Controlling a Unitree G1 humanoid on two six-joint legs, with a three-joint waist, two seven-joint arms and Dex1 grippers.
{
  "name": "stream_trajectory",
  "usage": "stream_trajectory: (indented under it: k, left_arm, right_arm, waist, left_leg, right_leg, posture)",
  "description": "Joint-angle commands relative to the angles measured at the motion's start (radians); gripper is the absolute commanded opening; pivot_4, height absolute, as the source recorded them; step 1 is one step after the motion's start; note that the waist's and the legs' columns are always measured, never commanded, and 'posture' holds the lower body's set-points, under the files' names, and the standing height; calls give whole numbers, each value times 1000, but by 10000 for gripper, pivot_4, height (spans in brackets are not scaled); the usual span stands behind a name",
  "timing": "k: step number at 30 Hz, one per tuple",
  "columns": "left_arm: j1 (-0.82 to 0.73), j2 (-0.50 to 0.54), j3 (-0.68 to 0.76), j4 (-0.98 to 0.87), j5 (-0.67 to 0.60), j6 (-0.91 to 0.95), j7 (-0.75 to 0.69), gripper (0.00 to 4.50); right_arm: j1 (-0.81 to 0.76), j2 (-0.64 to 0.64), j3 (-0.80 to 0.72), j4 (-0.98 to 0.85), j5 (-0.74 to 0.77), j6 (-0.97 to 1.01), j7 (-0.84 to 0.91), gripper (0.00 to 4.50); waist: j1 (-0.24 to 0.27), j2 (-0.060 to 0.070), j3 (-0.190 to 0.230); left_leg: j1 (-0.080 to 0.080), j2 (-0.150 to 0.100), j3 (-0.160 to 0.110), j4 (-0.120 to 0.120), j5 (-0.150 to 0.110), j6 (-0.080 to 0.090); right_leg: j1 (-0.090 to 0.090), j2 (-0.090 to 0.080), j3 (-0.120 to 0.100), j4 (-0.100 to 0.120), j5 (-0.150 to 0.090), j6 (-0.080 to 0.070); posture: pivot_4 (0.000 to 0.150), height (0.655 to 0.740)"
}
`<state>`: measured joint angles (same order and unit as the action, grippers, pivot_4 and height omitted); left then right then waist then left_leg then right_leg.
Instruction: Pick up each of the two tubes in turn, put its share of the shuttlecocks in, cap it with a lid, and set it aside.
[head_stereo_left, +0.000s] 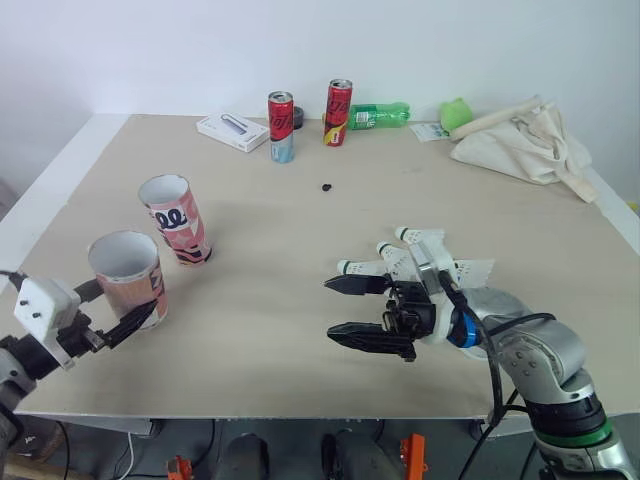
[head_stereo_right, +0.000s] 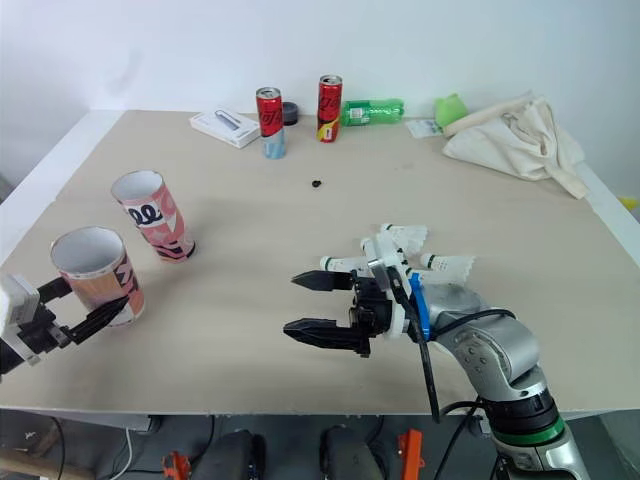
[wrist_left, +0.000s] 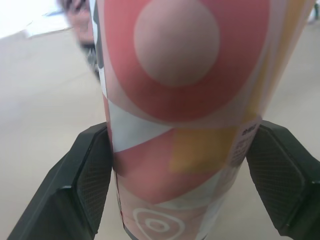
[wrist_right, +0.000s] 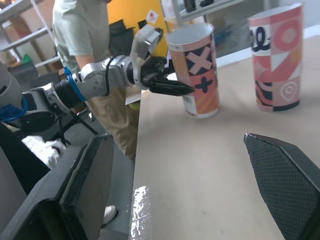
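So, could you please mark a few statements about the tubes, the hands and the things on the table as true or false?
1. The nearer tube and the farther tube are both uncapped. True.
2. The right hand holds a shuttlecock. False: it is open and empty, and the shuttlecocks lie on the table just beyond it.
3. The green bottle stands upright. False: it lies on its side at the far edge.
4. The red cans stand upright on the far side. True.
5. The left hand is at the nearer tube. True.
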<state>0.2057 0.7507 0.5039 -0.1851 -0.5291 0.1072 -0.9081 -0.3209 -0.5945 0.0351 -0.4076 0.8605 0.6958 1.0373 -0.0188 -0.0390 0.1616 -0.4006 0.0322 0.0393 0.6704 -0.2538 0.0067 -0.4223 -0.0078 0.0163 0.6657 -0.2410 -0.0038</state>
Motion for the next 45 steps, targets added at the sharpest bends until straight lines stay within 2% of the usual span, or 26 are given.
stream_trajectory:
  k: [1,6,8,14,17,22,33,36,45]
  left_arm:
    - [-106,121,-80,-31,-1,63,-99,36253]
    - [-259,258,-264,-65,13,184,-228,36253]
    - [-326,276,-339,-65,40,188,-263,36253]
    - [-512,182,-464,-26,68,209,-243,36253]
    - [-554,122,-495,-8,79,200,-233,36253]
    - [-564,95,-556,17,112,204,-270,36253]
    - [-563,94,-602,-18,134,259,-302,36253]
    - [-558,93,-600,-36,130,271,-301,36253]
    - [-544,90,-581,-84,117,322,-281,36253]
  right_arm:
    - [50,-58,-117,-84,61,18,-31,45000]
    - [151,-133,-248,-188,146,57,-95,45000]
    - [199,-155,-289,-226,171,65,-126,45000]
    - [360,-190,-406,-289,194,58,-189,45000]
    - [466,-208,-468,-293,172,61,-198,45000]
    - [612,-216,-513,-285,111,42,-207,45000]
    - [604,-150,-401,-205,-54,-4,-311,45000]
    - [598,-141,-397,-188,-53,-7,-305,45000]
    - [473,-111,-307,-81,-118,-30,-306,45000]
  waist:
    - [3,0,0]
    - [2,1,1]
    - [0,1,1]
    - [0,2,1]
    - [0,2,1]
    - [-2,2,1]
    - [-1,5,-2]
    - [0,6,-2]
    - [0,7,-3]
  left_leg:
    - [0,0,0,0,0,0]
    - [-2,-2,-1,0,0,0]
    - [-3,-2,-1,-1,0,0]
    - [-3,-2,-1,-1,0,0]
    - [-3,-2,0,0,0,0]
    - [-3,-2,-1,0,0,0]
    - [0,-3,0,1,1,0]
    - [0,-4,0,1,1,0]
    - [1,-5,0,1,1,0]
  right_leg:
    - [0,0,0,0,0,0]
    - [-1,0,0,0,-2,3]
    - [-1,0,1,0,-2,3]
    - [-1,2,3,0,-4,7]
    - [-1,3,4,0,-4,8]
    - [0,3,4,0,-4,9]
    - [3,3,4,0,-3,11]
    - [3,3,4,0,-3,11]
    - [3,3,5,0,-3,12]
  posture:
    - [1500,7400]
    - [1500,7400]
    - [1500,7400]
    - [1500,7400]
    - [1500,7400]
    - [1500,7400]
    - [1500,7400]
    - [1500,7400]
    - [1500,7400]
